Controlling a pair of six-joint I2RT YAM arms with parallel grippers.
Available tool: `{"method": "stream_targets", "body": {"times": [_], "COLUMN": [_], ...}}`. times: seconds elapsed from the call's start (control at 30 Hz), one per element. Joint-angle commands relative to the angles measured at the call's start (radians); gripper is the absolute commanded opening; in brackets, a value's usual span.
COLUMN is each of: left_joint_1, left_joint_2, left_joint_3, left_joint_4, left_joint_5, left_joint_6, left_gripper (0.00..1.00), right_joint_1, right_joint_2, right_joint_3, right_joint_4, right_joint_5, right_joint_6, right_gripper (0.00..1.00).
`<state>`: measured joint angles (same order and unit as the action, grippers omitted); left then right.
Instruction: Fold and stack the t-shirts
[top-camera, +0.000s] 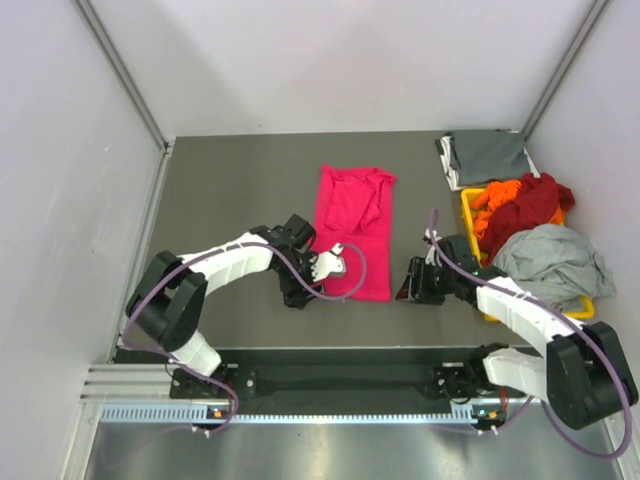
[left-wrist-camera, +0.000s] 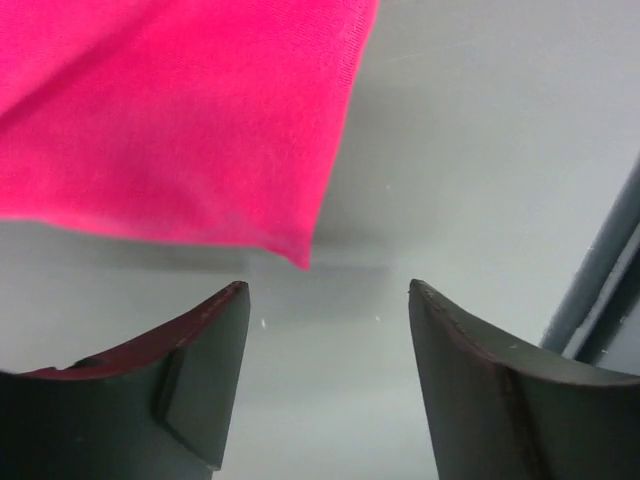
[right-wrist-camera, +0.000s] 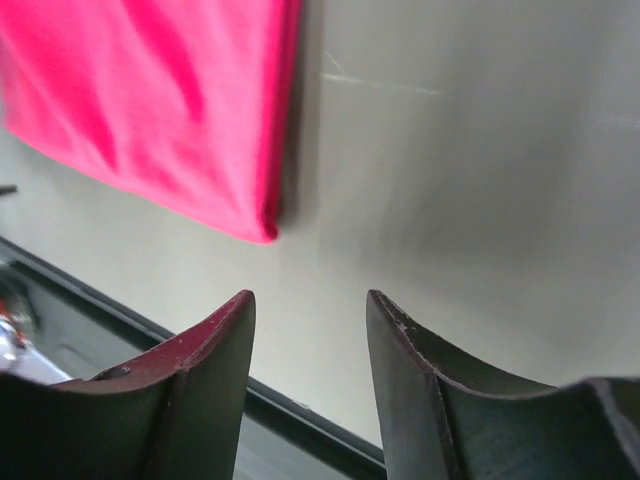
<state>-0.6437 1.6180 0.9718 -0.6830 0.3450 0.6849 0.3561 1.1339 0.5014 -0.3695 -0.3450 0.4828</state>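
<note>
The grey tabletop carries a bright magenta-pink t-shirt, folded into a long narrow strip. Its long axis runs straight away from the arm bases, with the bunched sleeve and collar end pointing to the far side and the flat hem end nearest the arms. No writing can be read on it. The left jaws are at the shirt's near left corner, spread apart with only bare tabletop between them. In the left wrist view that pink corner lies just ahead of the tips and towards the left, not touching. The right jaws are also parted and hold nothing. They sit just beside the near right corner, which lies ahead of them and to their left, apart from the tips. To the right of the right jaws, a light grey t-shirt drapes over a yellow plastic bin. A dark red t-shirt and an orange t-shirt are heaped in the bin. Far ahead of those jaws lies a folded dark grey t-shirt.
</note>
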Motion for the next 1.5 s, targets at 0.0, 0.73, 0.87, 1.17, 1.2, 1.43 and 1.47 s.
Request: {"method": "stream_targets", "body": {"times": [0.0, 0.73, 0.87, 1.17, 1.2, 1.43, 1.47], "left_joint_1": [-0.014, -0.163, -0.163, -0.169, -0.169, -0.163, -0.157], "left_joint_2": [-0.053, -0.073, -0.064, -0.394, -0.465, -0.560, -0.544], "left_joint_3": [0.080, -0.220, -0.206, -0.193, -0.182, -0.101, -0.096], "left_joint_4": [-0.072, 0.471, 0.401, -0.025, -0.061, -0.162, -0.118], "left_joint_5": [0.000, -0.307, -0.272, -0.163, -0.155, -0.132, -0.158], "left_joint_6": [-0.050, 0.070, 0.041, 0.044, 0.045, -0.027, -0.028], "left_gripper": [0.73, 0.27, 0.00, 0.00, 0.00, 0.00, 0.00], "right_joint_1": [0.006, 0.083, 0.081, 0.132, 0.139, 0.159, 0.155], "right_joint_2": [-0.036, 0.187, 0.155, -0.091, -0.124, -0.295, -0.277], "right_joint_3": [-0.052, -0.138, -0.113, -0.096, -0.096, -0.025, 0.026], "right_joint_4": [0.105, 0.503, 0.443, 0.072, 0.032, -0.160, -0.161], "right_joint_5": [-0.034, -0.074, -0.075, -0.100, -0.098, -0.085, -0.077], "right_joint_6": [0.121, 0.304, 0.274, 0.200, 0.200, 0.198, 0.174], "right_gripper": [0.49, 0.15, 0.02, 0.00, 0.00, 0.00, 0.00]}}
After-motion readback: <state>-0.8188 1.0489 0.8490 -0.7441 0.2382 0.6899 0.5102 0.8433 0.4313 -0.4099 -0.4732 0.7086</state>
